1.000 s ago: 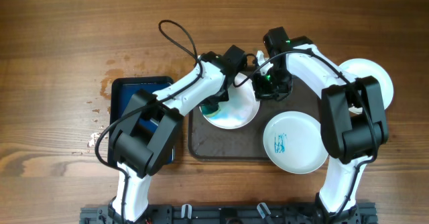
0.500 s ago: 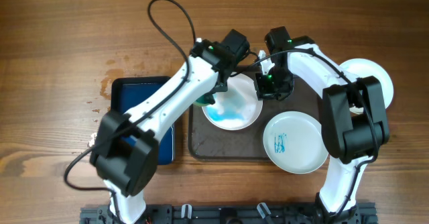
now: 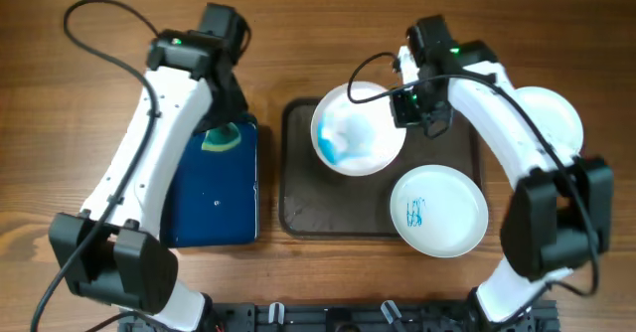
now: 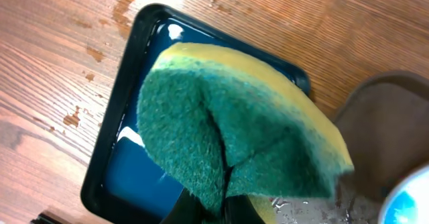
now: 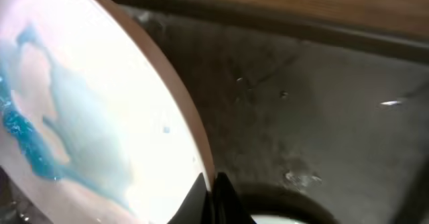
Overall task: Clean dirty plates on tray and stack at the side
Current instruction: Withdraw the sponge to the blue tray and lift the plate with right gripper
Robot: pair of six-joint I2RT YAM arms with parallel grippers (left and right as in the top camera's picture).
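Note:
My left gripper (image 3: 221, 133) is shut on a green-and-yellow sponge (image 3: 221, 139) (image 4: 234, 130) and holds it over the far end of the blue water tray (image 3: 214, 188) (image 4: 127, 170). My right gripper (image 3: 402, 108) (image 5: 211, 184) is shut on the rim of a white plate smeared with blue (image 3: 356, 131) (image 5: 80, 117), held tilted above the dark tray (image 3: 298, 208) (image 5: 322, 103). A second white plate with a blue mark (image 3: 438, 212) lies on the tray's near right corner. A clean white plate (image 3: 552, 118) sits on the table at the right, partly hidden by the right arm.
The wooden table (image 3: 99, 34) has wet spots left of the blue water tray. Black cables loop over the table from both arms. The robot base frame (image 3: 328, 317) runs along the near edge.
My left arm has swung left with the sponge, from the smeared plate to over the blue water tray. My right gripper has lifted and tilted the smeared plate.

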